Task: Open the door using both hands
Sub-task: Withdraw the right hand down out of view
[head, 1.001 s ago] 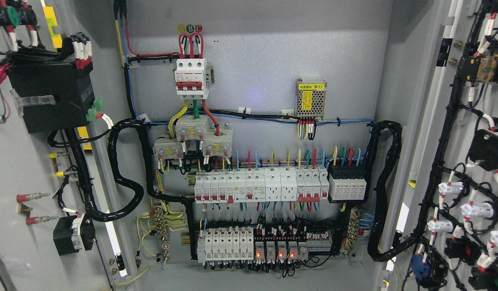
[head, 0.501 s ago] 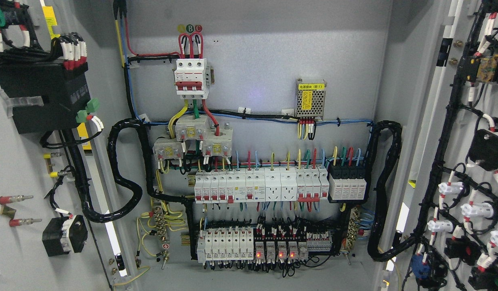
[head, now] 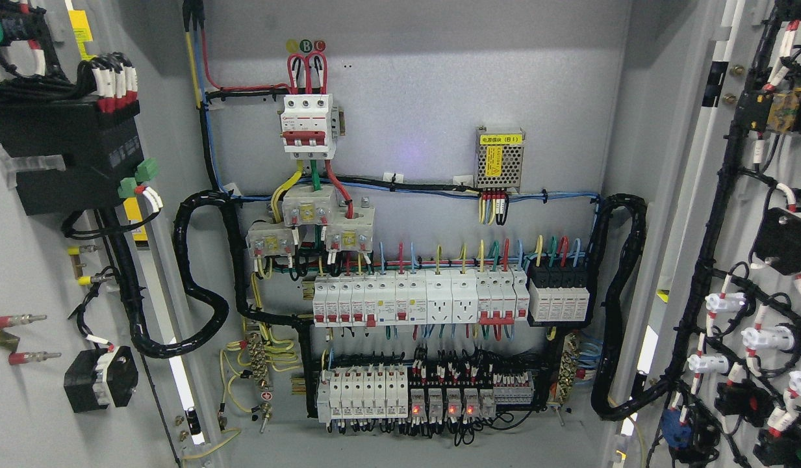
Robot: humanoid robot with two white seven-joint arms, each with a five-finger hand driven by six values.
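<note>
Head view: both doors of the big grey cabinet (head: 413, 117) are seen swung wide, so the opening looks nearly done. No robot hand is seen anywhere, so it cannot be told if the fingers are spread, pressed together or pinching something. The left door (head: 23, 403) is at nine o'clock and the right door (head: 725, 214) is at three o'clock, each with its inside face turned to the camera. A thick black cable (head: 199, 305) is looped from the left door into the cabinet at about eight o'clock, and another black cable (head: 618, 305) is looped to the right door at about four o'clock. If a door is pushed much further, these loops could be pulled tight and a wire could be tugged loose. Small red lights (head: 442, 410) are lit at six o'clock, so the parts inside are likely live and should not be touched by a finger. A door could also swing back if it is let go. Compared with the earlier frames, the black box (head: 65, 156) on the left door is found a bit further toward nine o'clock, so that door has been opened a little more. The right door looks unchanged.
</note>
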